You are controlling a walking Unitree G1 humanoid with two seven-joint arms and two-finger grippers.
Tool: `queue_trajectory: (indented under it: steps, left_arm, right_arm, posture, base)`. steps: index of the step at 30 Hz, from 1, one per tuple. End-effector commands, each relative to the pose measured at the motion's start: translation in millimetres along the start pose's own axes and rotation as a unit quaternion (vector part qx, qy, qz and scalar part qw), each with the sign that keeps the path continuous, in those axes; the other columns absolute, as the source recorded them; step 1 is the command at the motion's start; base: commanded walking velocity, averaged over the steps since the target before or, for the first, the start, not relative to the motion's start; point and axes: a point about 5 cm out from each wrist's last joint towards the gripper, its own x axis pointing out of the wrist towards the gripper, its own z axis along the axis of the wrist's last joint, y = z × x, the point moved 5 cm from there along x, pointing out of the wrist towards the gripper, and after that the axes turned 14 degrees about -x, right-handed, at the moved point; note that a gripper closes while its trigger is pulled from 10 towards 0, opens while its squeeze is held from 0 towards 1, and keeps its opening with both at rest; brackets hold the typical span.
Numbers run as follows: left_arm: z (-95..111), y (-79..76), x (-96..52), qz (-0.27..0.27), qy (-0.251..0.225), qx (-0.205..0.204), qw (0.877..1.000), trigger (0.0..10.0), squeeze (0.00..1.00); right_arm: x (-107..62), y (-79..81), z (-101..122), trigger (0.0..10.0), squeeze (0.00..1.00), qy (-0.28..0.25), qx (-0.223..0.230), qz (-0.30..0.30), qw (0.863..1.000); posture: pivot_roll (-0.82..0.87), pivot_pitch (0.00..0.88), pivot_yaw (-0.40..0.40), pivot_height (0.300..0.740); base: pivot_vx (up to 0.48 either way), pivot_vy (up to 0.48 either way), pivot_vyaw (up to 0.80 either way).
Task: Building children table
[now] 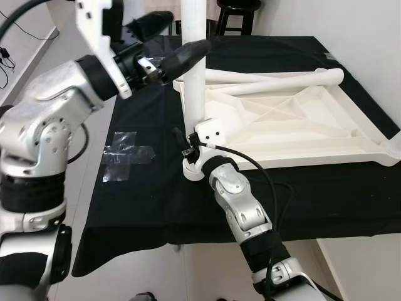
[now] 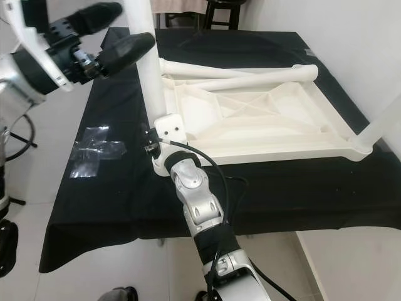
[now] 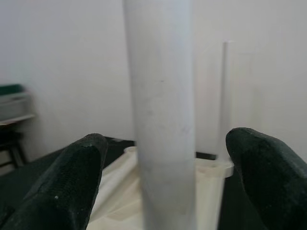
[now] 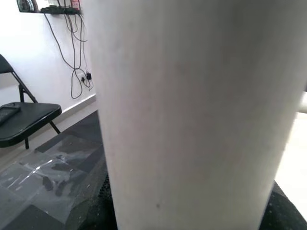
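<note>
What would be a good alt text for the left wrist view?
A white table leg stands upright between the left gripper's two black fingers, open on either side of it without touching. Behind are a white wall and the edge of the white tabletop.

Left arm [image 1: 44, 119]: raised, elbow bent, forearm pointing forward and across toward my right. Left gripper [image 1: 164, 39] sits high with its jaws spread wide; one black finger [image 1: 185, 55] is on the near side and the other finger [image 1: 149, 24] on the far side. In the left wrist view both fingertips [image 3: 72, 177] stand apart with clear space inside each.

Right arm [image 1: 241, 204]: reaching up and forward from low, forearm angled toward my left, black cable looped alongside it. Right gripper [image 1: 191, 155] is low, wrist [image 1: 207, 135] tilted upward; can't tell how its jaws stand.
</note>
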Motion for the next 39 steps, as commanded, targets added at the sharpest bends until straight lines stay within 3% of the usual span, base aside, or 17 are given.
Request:
queue_trajectory:
  steps: [1, 8, 9, 10, 23, 24, 26, 27, 32, 33, 34, 35, 39]
  left_arm:
    - [-6.0, -9.9, 9.6, -0.041, 0.017, -0.021, 0.999, 10.0, 0.0]
    - [-13.1, -14.0, 19.3, -0.067, 0.034, -0.04, 0.996, 10.0, 0.0]
    - [-14.9, -14.5, 21.0, -0.072, 0.038, -0.043, 0.996, 2.7, 0.0]
    - [-15.7, -14.7, 21.9, -0.074, 0.041, -0.045, 0.995, 0.0, 0.0]
    - [-13.1, -16.5, 23.5, -0.092, 0.05, -0.052, 0.993, 0.0, 0.0]
    - [-13.7, -16.7, 23.5, -0.093, 0.051, -0.051, 0.993, 0.0, 0.0]
    - [-14.1, -16.8, 23.4, -0.094, 0.052, -0.051, 0.993, 0.0, 0.0]
    - [-14.6, -16.9, 23.3, -0.095, 0.052, -0.051, 0.993, 0.0, 0.0]
    - [-16.0, -17.3, 23.9, -0.098, 0.056, -0.052, 0.992, 0.0, 0.0]
    - [-16.3, -18.1, 24.2, -0.101, 0.057, -0.053, 0.992, 0.0, 0.0]
    - [-16.3, -18.1, 24.2, -0.101, 0.057, -0.053, 0.992, 0.0, 0.0]
    - [-16.3, -19.6, 24.9, -0.106, 0.058, -0.055, 0.991, 0.0, 0.0]
    - [-16.5, -20.8, 25.6, -0.11, 0.058, -0.055, 0.991, 0.0, 0.0]
  right_arm:
    - [-7.4, 4.1, -34.6, 10.0, 0.0, 0.069, 0.019, 0.002, 0.997]
    - [-7.3, 4.8, -33.4, 10.0, 0.0, 0.067, 0.026, 0.0, 0.997]
    - [-7.2, 5.4, -32.2, 10.0, 0.0, 0.064, 0.028, 0.0, 0.998]
    - [-7.2, 5.9, -31.4, 10.0, 0.0, 0.062, 0.03, 0.0, 0.998]
    - [-5.8, 5.8, -32.3, 10.0, 0.0, 0.066, 0.035, -0.001, 0.997]
    - [-4.3, 4.1, -29.9, 10.0, 0.65, 0.059, 0.028, 0.009, 0.998]
    - [-3.3, 2.9, -28.1, 10.0, 0.65, 0.054, 0.023, 0.016, 0.998]
    - [-0.3, 1.4, -23.9, 10.0, 1.0, 0.044, 0.028, 0.037, 0.998]
    - [9.0, -5.9, -5.5, 10.0, 1.0, 0.005, 0.029, 0.104, 0.994]
    - [12.4, -10.2, 8.3, 10.0, 0.52, -0.024, 0.025, 0.138, 0.99]
    - [12.4, -10.2, 8.3, 10.0, 0.52, -0.024, 0.025, 0.138, 0.99]
    - [16.5, -19.1, 30.9, 10.0, 0.0, -0.066, 0.027, 0.187, 0.98]
    - [17.1, -24.0, 49.2, 10.0, 0.0, -0.103, -0.001, 0.238, 0.966]
  posture:
    - [0.17, 0.194, -0.052, 0.74]
    - [0.17, 0.19, -0.046, 0.74]
    - [0.17, 0.19, -0.042, 0.74]
    - [0.17, 0.19, -0.04, 0.74]
    - [0.17, 0.192, -0.035, 0.74]
    - [0.17, 0.193, -0.037, 0.74]
    - [0.17, 0.193, -0.037, 0.74]
    - [0.17, 0.195, -0.039, 0.74]
    - [0.17, 0.195, -0.04, 0.74]
    - [0.17, 0.198, -0.041, 0.74]
    - [0.17, 0.198, -0.041, 0.74]
    - [0.17, 0.2, -0.043, 0.74]
    - [0.17, 0.201, -0.042, 0.74]
  base:
    - [0.0, 0.0, 0.0]
    - [0.0, 0.0, 0.0]
    - [0.0, 0.0, 0.0]
    - [0.0, 0.0, 0.0]
    - [0.0, 0.0, 0.0]
    - [0.0, 0.0, 0.0]
    - [0.0, 0.0, 0.0]
    - [0.0, 0.0, 0.0]
    - [0.0, 0.0, 0.0]
    - [0.0, 0.0, 0.0]
    - [0.0, 0.0, 0.0]
    - [0.0, 0.0, 0.0]
    - [0.0, 0.0, 0.0]
